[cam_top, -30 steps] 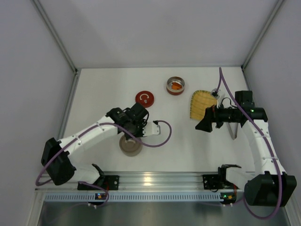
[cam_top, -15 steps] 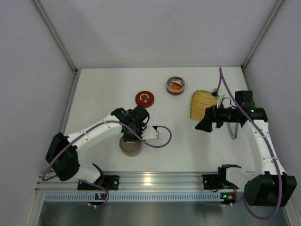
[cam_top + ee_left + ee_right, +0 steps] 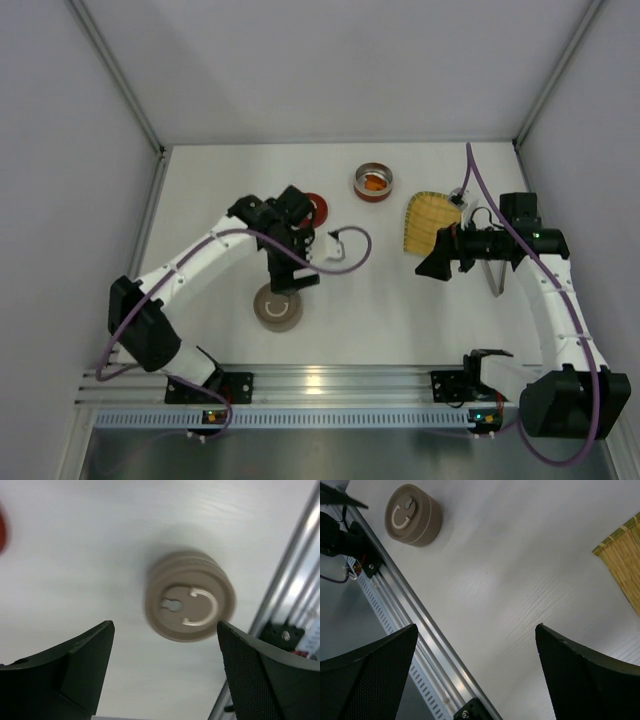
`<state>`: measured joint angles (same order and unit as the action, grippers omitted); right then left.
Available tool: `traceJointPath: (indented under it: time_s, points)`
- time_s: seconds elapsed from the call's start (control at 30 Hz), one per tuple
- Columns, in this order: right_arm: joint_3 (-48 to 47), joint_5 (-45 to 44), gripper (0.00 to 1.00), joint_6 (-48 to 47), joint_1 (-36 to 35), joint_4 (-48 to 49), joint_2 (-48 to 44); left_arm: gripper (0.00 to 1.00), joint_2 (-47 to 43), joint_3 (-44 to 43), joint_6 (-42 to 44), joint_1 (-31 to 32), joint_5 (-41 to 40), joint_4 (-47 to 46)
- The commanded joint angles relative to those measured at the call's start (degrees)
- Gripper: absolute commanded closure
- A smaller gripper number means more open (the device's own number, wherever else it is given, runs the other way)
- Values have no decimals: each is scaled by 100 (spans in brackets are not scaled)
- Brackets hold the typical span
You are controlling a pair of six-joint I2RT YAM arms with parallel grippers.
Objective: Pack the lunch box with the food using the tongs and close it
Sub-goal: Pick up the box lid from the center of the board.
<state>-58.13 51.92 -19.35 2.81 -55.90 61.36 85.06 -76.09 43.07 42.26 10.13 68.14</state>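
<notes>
From above, the left gripper (image 3: 293,280) hung just over the closed beige tin (image 3: 278,308), which sat near the front rail (image 3: 330,380) with bare white table (image 3: 370,300) to its right. The left arm's wrist partly covered the red lid (image 3: 317,208). Farther back stood an open round tin (image 3: 372,183) with an orange piece of food (image 3: 373,184) inside. The yellow woven mat (image 3: 428,222) lay to its right, and the right gripper (image 3: 428,265) hovered off the mat's near edge. The tongs (image 3: 497,278) showed only as a grey sliver under the right arm, close to the table's right edge. A wide strip of open table separated the two grippers.

In the left wrist view, the left gripper (image 3: 164,630) had its fingers spread wide with nothing between them. The beige tin (image 3: 190,596) sat below and apart from both, slightly blurred, and the rail (image 3: 295,580) ran just beside it. A sliver of the red lid (image 3: 1,530) touched the left border.

In the right wrist view, the right gripper (image 3: 475,630) was likewise spread and empty above bare table (image 3: 520,555). The beige tin (image 3: 413,515) sat well away by the rail (image 3: 420,645), and the mat's corner (image 3: 622,562) entered at the right.
</notes>
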Motion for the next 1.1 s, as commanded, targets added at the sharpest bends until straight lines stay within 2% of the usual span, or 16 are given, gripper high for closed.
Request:
traceJointPath:
  time_s: [0.0, 0.03, 0.07, 0.1, 0.13, 0.17, 0.23, 0.37, 0.53, 0.73, 0.9, 1.07]
  points:
    - [-67, 134, 1, -33, 97, 237, -2, 11, 668, -1611, -535, -989, 901, -160]
    - [-67, 134, 1, 1, 97, 255, 25, 13, 1218, -2019, -684, -1296, 1147, -178]
    - [-67, 134, 1, 11, 97, 272, 33, 15, 1520, -2397, -1243, -1787, 1288, -430]
    - [-67, 117, 0, 28, 97, 307, 51, 19, 1819, -2767, -1518, -1974, 1272, -555]
    - [-76, 99, 1, 28, 97, 325, 86, 26, 2161, -3527, -1764, -2167, 1281, -608]
    - [-93, 81, 1, 28, 97, 334, 104, 29, 2756, -3883, -2263, -2439, 1237, -826]
    - [-67, 55, 1, 46, 97, 395, 130, 33, 3530, -4769, -2905, -2626, 922, -1082]
    - [-32, 20, 1, 63, 97, 466, 192, 38, 4536, -5659, -3550, -2855, 614, -1549]
    - [-32, -24, 1, 81, 97, 562, 271, 38, 5142, -5618, -4139, -2855, 525, -2032]
    - [-67, -7, 1, 169, 97, 729, 534, 44, 5433, -5267, -4263, -2864, 552, -2252]
    - [-102, 2, 1, 773, 80, 1519, 789, 47, 5495, -5012, -4026, -2855, 437, -2182]
    - [-602, -147, 1, 1705, -236, 2591, 1605, 53, 5460, -4713, -3754, -2855, 551, -2147]
